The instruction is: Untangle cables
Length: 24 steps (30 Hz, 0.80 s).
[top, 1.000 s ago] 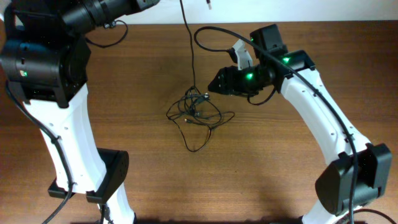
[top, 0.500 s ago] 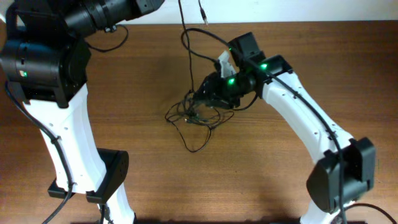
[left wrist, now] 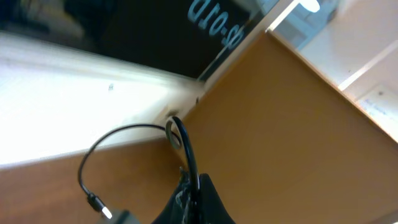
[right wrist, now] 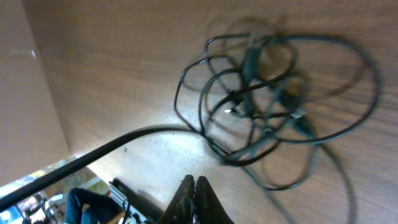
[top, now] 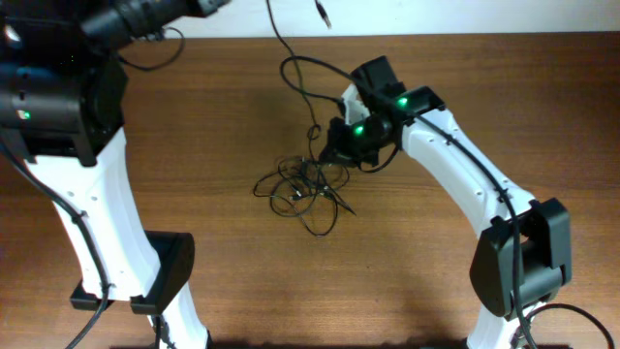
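Note:
The cables [top: 305, 184] lie as a knotted clump of thin black loops in the middle of the table. One strand [top: 281, 34] rises from the clump past the table's far edge, and a plug end [top: 323, 14] hangs there. My left gripper [left wrist: 194, 186] is out of the overhead view; the left wrist view shows it shut on that black cable [left wrist: 184, 140], whose plug [left wrist: 99, 209] dangles beside it. My right gripper [top: 331, 152] hovers at the clump's upper right edge. Its fingertips [right wrist: 194, 182] are pressed together with nothing between them, the clump [right wrist: 267, 106] just beyond.
The left arm's white column and black base [top: 145, 276] stand at the front left. At the front right is the right arm's base [top: 518, 262]. A thicker black arm cable [top: 305, 68] loops above the right gripper. A pale wall strip runs along the table's far edge.
The right gripper moved left and down to the clump and shut its jaws. The clump shifted and spread a little. The strand held by the left gripper moved leftward.

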### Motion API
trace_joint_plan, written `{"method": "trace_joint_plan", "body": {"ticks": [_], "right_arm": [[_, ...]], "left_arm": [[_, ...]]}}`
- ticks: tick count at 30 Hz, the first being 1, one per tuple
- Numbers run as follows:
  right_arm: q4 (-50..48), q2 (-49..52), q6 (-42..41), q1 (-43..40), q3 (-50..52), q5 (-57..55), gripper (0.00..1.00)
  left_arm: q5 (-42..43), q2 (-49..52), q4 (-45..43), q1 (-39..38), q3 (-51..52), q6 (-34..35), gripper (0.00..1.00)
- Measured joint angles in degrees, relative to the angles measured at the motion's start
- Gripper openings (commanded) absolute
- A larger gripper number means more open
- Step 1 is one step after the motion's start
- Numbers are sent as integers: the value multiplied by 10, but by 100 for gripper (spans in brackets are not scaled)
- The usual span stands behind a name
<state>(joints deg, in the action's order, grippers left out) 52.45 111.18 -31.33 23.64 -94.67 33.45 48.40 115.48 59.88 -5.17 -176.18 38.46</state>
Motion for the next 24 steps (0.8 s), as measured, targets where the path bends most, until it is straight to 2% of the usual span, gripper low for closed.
{"method": "trace_joint_plan", "body": {"ticks": [4, 6, 9, 11, 13, 16, 20, 24], "right_arm": [[2, 0, 5, -43, 0, -18, 42], [-3, 0, 6, -47, 0, -21, 57], [-56, 0, 55, -47, 1, 33, 82], [-88, 0, 83, -46, 1, 74, 92], [-108, 0, 96, -42, 1, 95, 93], [-93, 0, 100, -33, 0, 119, 89], [3, 0, 69, -32, 1, 128, 86], [-20, 1, 16, -19, 1, 128, 83]], "left_arm": [[13, -12, -54, 34, 0, 21, 0], [16, -30, -68, 38, 0, 26, 0], [23, -71, -75, 39, 0, 30, 0], [31, -89, -75, 39, 0, 30, 0], [38, -95, -77, 39, -1, 30, 0], [39, -91, -75, 39, 0, 30, 0], [40, -91, -65, 39, 0, 30, 0], [41, -91, -48, 39, 0, 30, 0]]}}
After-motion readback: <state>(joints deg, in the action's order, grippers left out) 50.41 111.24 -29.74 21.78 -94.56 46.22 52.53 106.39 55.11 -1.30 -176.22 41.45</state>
